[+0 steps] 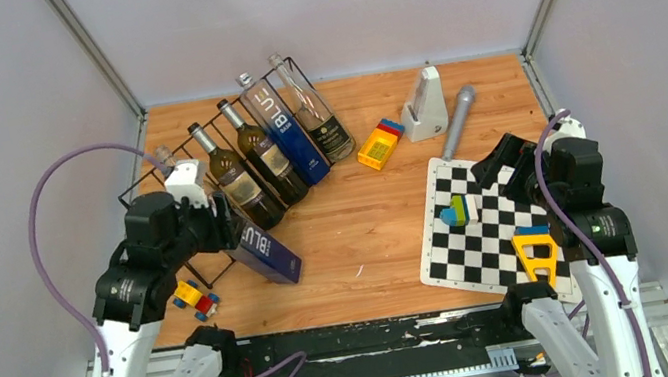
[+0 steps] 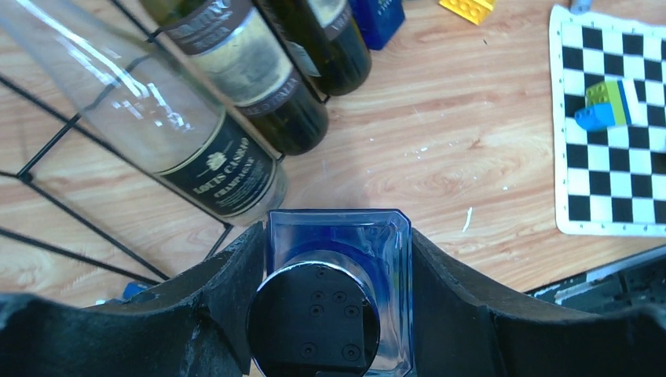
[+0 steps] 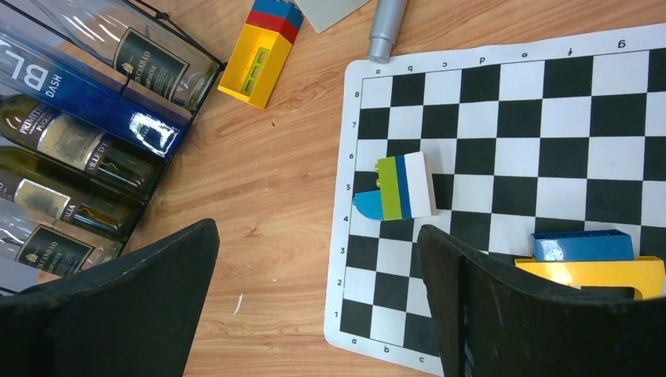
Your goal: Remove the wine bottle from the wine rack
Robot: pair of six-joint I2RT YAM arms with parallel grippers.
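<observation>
The blue wine bottle [image 1: 266, 251] sits left of centre in the top view, just below the wine rack [image 1: 135, 185]. The left wrist view shows the left gripper [image 2: 334, 239] pinching its shoulders. The right wrist view shows the right gripper [image 3: 318, 263] spread above the chessboard mat [image 3: 550, 118].

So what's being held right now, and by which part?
The left gripper grips the blue bottle at its top end, fingers on either side of the square shoulder just below the cap. The right gripper is open and empty.
</observation>
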